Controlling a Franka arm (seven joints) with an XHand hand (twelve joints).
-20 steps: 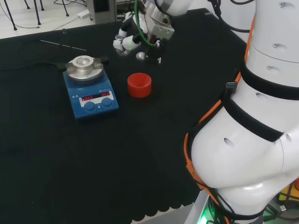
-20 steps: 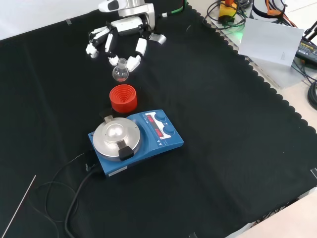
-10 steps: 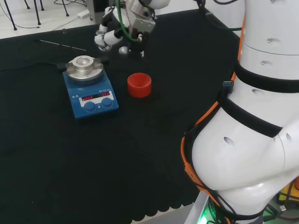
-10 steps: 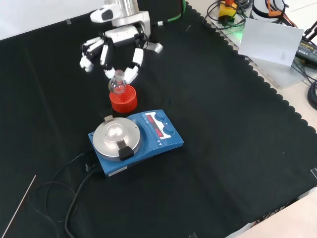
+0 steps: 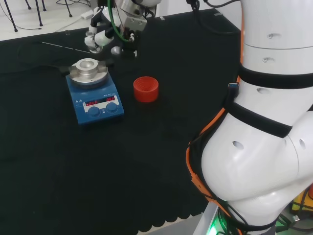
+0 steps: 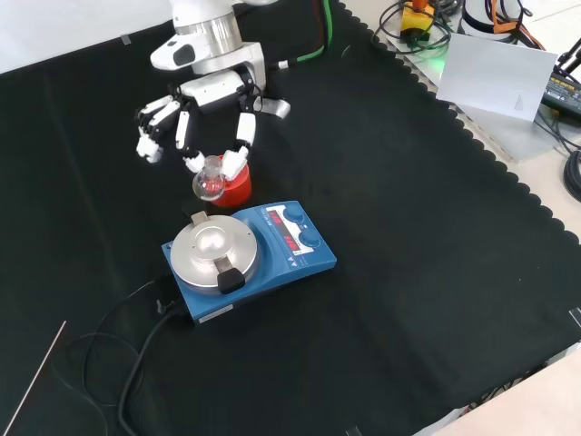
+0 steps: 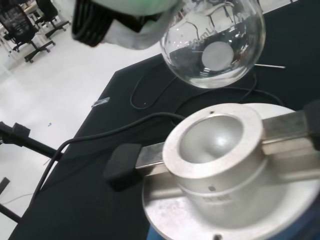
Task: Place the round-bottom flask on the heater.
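Note:
The hand (image 6: 198, 98) hangs over the cloth, shut on the neck of a clear round-bottom flask (image 6: 210, 183). In the front view the flask hangs in the air just beyond the heater's metal top (image 6: 212, 249) and hides part of the red ribbed ring stand (image 6: 240, 187). The head view has the hand (image 5: 100, 33) and the flask (image 5: 116, 50) up and to the right of the blue heater (image 5: 96, 103). Seen from the wrist, the flask's bulb (image 7: 215, 45) hangs above and a little aside of the heater's round metal cup (image 7: 216, 141).
The red ring stand (image 5: 145, 88) stands right of the heater in the head view. A black cable (image 6: 136, 363) runs from the heater, and a thin rod (image 5: 66, 47) lies beyond it. The arm's white links (image 5: 264, 122) stand at the right.
The hand has carried the flask from beyond the red stand towards the heater: leftwards in the head view, lower in the front view. Heater and stand have not moved.

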